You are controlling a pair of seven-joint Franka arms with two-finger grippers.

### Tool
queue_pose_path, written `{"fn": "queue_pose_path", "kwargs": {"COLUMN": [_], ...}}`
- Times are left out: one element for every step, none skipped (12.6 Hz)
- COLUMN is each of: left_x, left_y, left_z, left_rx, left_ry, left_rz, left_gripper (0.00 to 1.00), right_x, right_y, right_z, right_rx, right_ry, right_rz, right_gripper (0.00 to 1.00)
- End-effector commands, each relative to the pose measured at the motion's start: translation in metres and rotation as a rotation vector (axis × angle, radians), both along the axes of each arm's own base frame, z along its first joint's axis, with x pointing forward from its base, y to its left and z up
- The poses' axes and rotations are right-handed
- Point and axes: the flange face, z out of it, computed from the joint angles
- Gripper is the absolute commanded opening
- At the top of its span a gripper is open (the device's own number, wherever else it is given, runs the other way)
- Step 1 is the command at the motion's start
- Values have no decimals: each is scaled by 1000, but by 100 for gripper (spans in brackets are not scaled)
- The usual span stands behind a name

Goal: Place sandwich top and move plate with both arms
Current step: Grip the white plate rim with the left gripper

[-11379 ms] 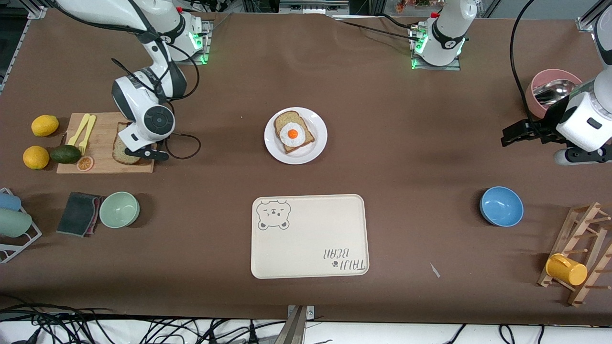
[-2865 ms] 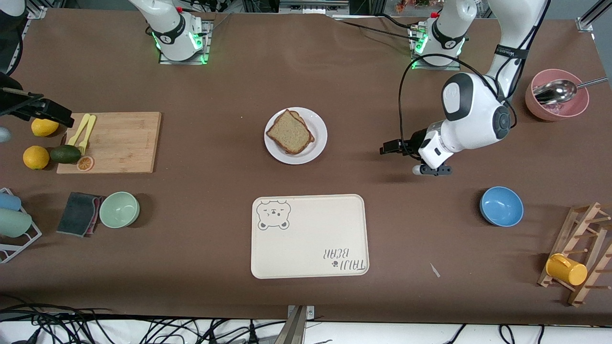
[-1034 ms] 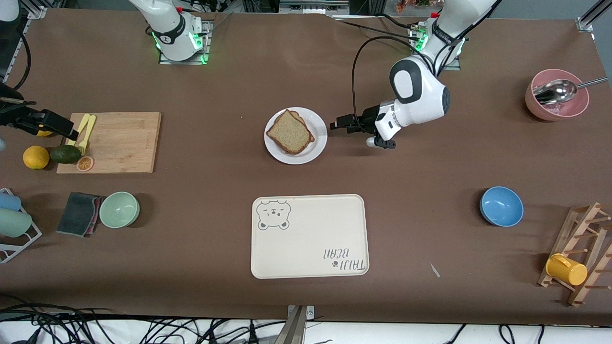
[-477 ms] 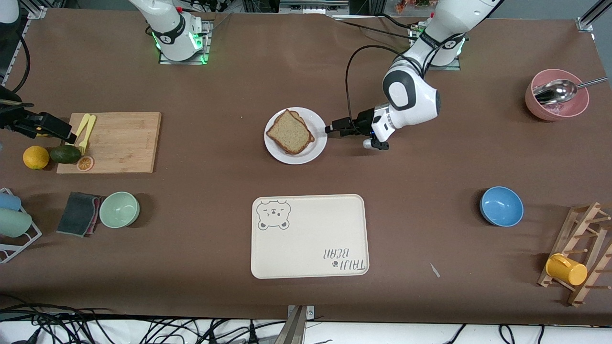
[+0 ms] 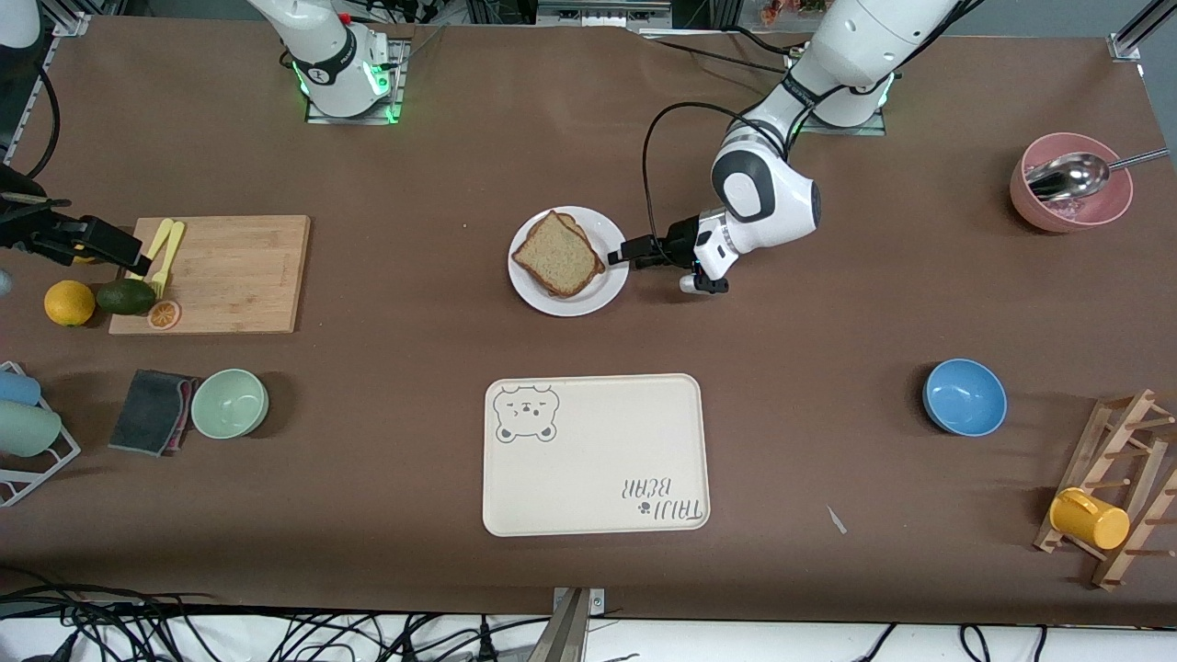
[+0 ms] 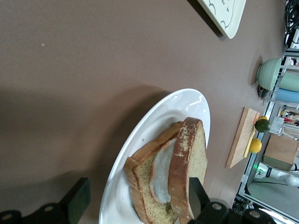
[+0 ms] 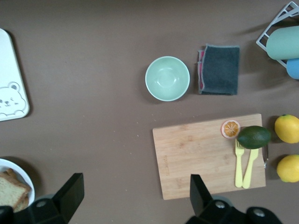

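Resting on the round white plate (image 5: 611,289) at the middle of the brown surface (image 5: 828,303), the sandwich top (image 5: 557,256) covers a lower slice. At the plate's rim toward the left arm's end, the left pincer (image 5: 619,255) stands wide, its fingers (image 6: 74,203) straddling the edge. Over the end of the cutting board (image 5: 230,273) by the lemons, the right pincer (image 5: 115,248) hangs open and empty.

Cream tray (image 5: 596,455), blue bowl (image 5: 964,396), green bowl (image 5: 229,403) on surface; cutting board (image 5: 225,274) bears yellow forks (image 5: 158,255).
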Motion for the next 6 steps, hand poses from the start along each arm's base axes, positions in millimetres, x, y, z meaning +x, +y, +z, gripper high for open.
{"fn": "queue_pose_path", "kwargs": {"left_x": [-5,-7,-10,-12,-16,-18], "left_y": [-3,-3,-6,-8,-12,-13], "left_z": [-15,-18,-18,-18,-19,-20], "left_rx": [-8,-10,-10,-8,-7,-7], "left_ry": [-49,-52,-54,-53,-51,-51], "left_rz": [14,18,10,4,-7,-11], "left_gripper": [92,89,89,88,82,76], "right_x": [-2,-2,-1,-1,-1,-3], "right_y": [8,9,9,10,10,9], "right_z": [4,4,2,0,1,1], "right_rx": [-42,-41,-40,-43,-42,-40], "right_ry": [12,12,16,20,20,27], "right_rz": [40,40,42,42,45,43], "right_gripper": [100,100,100,100,100,100]}}
